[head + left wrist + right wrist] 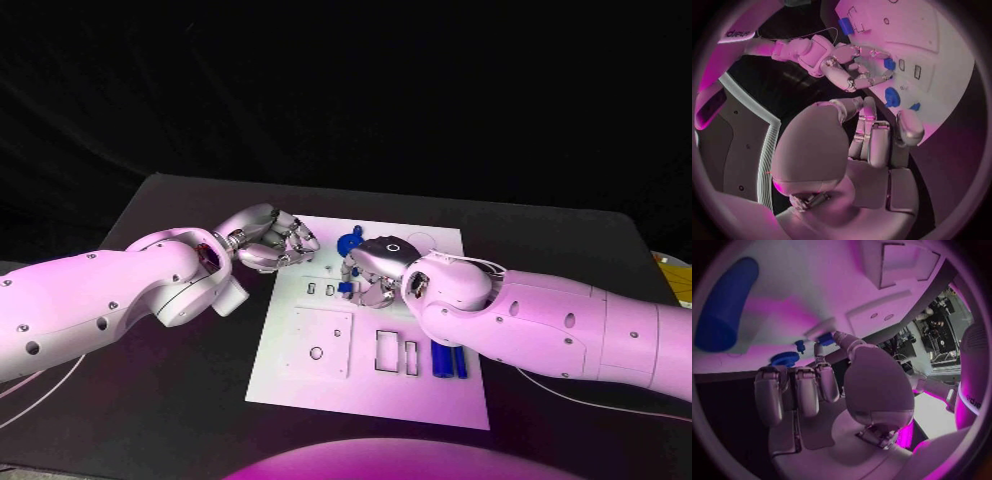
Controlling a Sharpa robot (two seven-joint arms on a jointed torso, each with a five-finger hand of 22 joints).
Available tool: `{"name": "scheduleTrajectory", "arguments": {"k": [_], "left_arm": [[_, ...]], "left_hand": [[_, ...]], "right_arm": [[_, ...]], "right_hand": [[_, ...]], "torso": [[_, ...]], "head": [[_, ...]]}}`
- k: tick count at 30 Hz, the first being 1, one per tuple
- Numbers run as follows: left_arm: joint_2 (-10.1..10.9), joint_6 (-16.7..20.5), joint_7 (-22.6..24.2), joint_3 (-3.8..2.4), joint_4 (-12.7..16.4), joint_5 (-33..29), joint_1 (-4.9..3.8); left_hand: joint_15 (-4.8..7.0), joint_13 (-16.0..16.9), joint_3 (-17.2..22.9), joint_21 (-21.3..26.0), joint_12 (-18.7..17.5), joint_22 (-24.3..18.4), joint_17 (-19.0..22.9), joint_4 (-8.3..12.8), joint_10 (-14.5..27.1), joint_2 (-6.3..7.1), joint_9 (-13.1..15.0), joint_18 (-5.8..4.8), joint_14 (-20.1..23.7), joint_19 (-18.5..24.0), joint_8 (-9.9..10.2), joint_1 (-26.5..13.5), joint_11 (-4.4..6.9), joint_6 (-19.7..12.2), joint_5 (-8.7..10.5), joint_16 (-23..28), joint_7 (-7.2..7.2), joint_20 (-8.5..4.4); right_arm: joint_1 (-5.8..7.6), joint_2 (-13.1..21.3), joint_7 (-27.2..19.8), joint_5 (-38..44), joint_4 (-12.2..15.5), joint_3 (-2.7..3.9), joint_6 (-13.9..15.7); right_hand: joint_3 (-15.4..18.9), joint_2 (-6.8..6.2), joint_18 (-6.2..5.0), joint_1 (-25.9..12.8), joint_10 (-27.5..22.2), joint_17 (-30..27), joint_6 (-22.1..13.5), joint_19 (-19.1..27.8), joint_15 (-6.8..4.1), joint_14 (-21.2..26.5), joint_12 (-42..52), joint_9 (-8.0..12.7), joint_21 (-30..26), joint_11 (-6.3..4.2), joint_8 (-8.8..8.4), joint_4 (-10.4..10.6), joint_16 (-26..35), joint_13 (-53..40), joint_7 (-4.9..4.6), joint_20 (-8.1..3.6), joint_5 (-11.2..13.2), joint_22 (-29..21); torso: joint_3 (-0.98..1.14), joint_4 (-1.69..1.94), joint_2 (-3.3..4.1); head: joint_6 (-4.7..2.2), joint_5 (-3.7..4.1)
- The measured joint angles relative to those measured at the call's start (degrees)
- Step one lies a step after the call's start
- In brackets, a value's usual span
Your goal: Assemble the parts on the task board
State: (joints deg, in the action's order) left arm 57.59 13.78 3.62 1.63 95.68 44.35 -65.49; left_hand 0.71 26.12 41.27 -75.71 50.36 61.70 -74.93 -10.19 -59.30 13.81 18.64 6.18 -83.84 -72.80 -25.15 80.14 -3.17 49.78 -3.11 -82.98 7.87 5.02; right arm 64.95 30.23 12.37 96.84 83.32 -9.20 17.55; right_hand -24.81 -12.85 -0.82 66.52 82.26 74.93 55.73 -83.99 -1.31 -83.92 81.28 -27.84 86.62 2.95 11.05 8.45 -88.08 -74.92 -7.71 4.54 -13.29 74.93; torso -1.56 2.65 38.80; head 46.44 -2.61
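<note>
On the black bench (173, 420), head view: white task board (310, 385) lies mid-bench. Left hand (268, 240) sits at the board's far left corner, fingers curled inward, nothing seen in them. Right hand (372, 272) is down on the board's upper middle, fingers bent over a small blue part (348, 288); whether it actually grips the part cannot be told from here. A round blue gear-like part (348, 243) lies just beyond the right hand, between the two hands. Two blue rods (449, 360) lie side by side on the board beside the right forearm, nearer the camera than that hand. No writing readable on the board.

Left wrist view: left hand (873, 145) has fingers folded close together, holding nothing, just short of the board's edge (954, 95). Ahead of it the right hand (856, 67) is curled over the board with a blue part (889, 63) at its fingertips. The round blue part (892, 96) lies between both hands. Partial lettering on the right arm, not fully legible.

Right wrist view: right hand (826, 385) reaches to the board (817, 285); its thumb tip touches a small blue part (824, 338). The round blue part (785, 359) is beyond the fingers. One blue rod (726, 305) lies off to the side.
</note>
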Motion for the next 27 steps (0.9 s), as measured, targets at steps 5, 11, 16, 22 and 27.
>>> {"name": "scheduleTrajectory", "arguments": {"k": [5, 11, 16, 22, 27], "left_arm": [[0.0, 0.0, -0.1, 0.00, -0.1, 0.0, 0.00], [0.0, 0.0, -0.3, -0.02, -0.3, -0.1, 0.00], [0.0, 0.0, -0.4, -0.01, -0.3, -0.1, 0.00], [0.0, 0.0, -0.5, -0.01, -0.4, -0.1, 0.00], [0.0, 0.0, -0.6, -0.01, -0.4, -0.1, 0.00]], "left_hand": [[0.00, 0.0, 0.0, 0.0, 0.0, 0.0, 0.0, 0.0, 0.0, 0.00, 0.0, 0.00, 0.0, 0.0, 0.0, 0.0, 0.00, 0.0, 0.00, 0.0, 0.00, 0.00], [0.00, 0.0, 0.0, -0.2, 0.0, 0.1, 0.0, 0.0, 0.0, 0.00, -0.1, 0.00, 0.0, 0.0, 0.2, 0.0, 0.00, 0.0, 0.00, 0.0, 0.00, 0.00], [0.00, 0.0, 0.0, -0.2, 0.0, 0.2, 0.0, 0.0, 0.0, 0.00, -0.1, 0.01, 0.0, 0.0, 0.2, 0.0, 0.00, 0.0, 0.00, -0.2, 0.00, 0.00], [0.00, 0.0, 0.0, -0.2, 0.0, 0.2, 0.0, 0.0, 0.0, 0.00, -0.1, 0.01, 0.0, 0.0, 0.2, 0.0, 0.00, 0.0, 0.00, -0.2, 0.00, 0.00], [0.00, 0.0, 0.0, -0.2, 0.0, 0.2, 0.0, 0.0, 0.0, 0.00, -0.1, 0.01, 0.0, 0.0, 0.2, 0.0, 0.00, 0.0, 0.00, -0.2, 0.00, 0.00]], "right_arm": [[-0.04, 0.4, 0.1, 0.0, 0.4, 0.00, 0.0], [-0.17, 0.8, 0.3, 0.1, 0.9, 0.01, 0.2], [-0.25, 1.0, 0.4, 0.1, 1.0, 0.00, 0.4], [-0.28, 1.1, 0.5, 0.1, 1.2, 0.00, 0.4], [-0.31, 1.0, 0.6, 0.2, 1.2, 0.00, 0.5]], "right_hand": [[0.0, 0.00, -0.01, 0.0, 0.0, 0.0, -0.1, 0.0, 0.00, 0.0, 0.0, 0.1, 0.0, 0.00, 0.00, 0.0, 0.0, 0.0, -0.14, 0.00, 0.0, 0.0], [0.7, -0.22, 0.00, -0.2, -0.2, 0.0, -0.1, 0.0, 0.00, 0.0, 0.0, 0.1, -0.3, 0.21, 0.00, 0.4, 0.0, 0.0, -0.14, 0.00, 0.0, 0.0], [0.8, -0.22, 0.00, -0.2, -0.2, 0.0, -0.1, 0.0, 0.00, 0.0, 0.0, 0.0, -0.3, 0.21, 0.00, 0.5, 0.0, 0.0, -0.14, 0.00, 0.0, 0.0], [1.1, -0.51, 0.00, 0.1, -0.2, 0.0, -0.1, 0.0, 0.00, 0.0, 0.0, 0.0, -0.3, 0.20, 0.00, 0.5, 0.0, 0.0, -0.14, 0.00, 0.0, 0.0], [1.1, 0.86, -0.01, 2.1, -0.2, 0.0, 0.2, 0.0, -0.01, 0.0, 0.0, -0.2, -0.3, 0.20, 0.00, 0.5, 0.0, 0.0, 0.25, -0.01, 1.1, 0.0]], "torso": [[0.00, 0.01, -0.02], [0.00, 0.01, -0.01], [-0.02, 0.01, -0.01], [-0.03, 0.03, 0.01], [-0.04, 0.02, 0.01]], "head": [[0.12, 0.04], [0.14, 0.04], [0.12, 0.08], [0.18, 0.08], [0.23, 0.14]]}}
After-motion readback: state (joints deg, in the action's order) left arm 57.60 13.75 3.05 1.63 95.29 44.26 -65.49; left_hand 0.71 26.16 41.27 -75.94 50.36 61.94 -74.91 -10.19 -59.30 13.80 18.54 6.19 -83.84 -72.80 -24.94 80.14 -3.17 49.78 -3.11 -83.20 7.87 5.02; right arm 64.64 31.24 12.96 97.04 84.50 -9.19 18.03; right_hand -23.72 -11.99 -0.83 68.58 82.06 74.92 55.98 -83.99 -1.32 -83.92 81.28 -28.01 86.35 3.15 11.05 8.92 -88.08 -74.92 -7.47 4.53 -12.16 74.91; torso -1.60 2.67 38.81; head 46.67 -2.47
